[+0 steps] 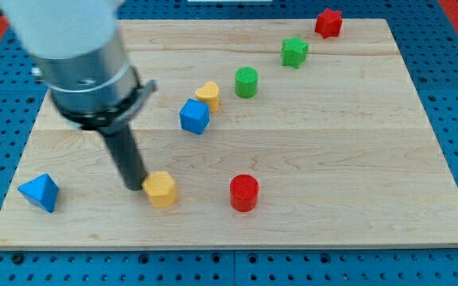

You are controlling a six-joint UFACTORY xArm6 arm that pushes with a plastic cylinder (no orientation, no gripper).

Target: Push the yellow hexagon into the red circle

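Note:
The yellow hexagon [161, 189] lies low on the wooden board, left of centre. The red circle [244, 192], a short red cylinder, stands to its right at about the same height, a clear gap apart. My tip [135, 187] is at the hexagon's left side, touching or nearly touching it. The dark rod rises from there to the grey arm body at the view's top left.
A blue cube [195, 116], a yellow heart-shaped block [208, 94], a green cylinder [246, 82], a green star-like block [295, 52] and a red star-like block [328, 22] run diagonally to the top right. A blue triangle [40, 191] lies at the bottom left. The board [348, 175] sits on blue pegboard.

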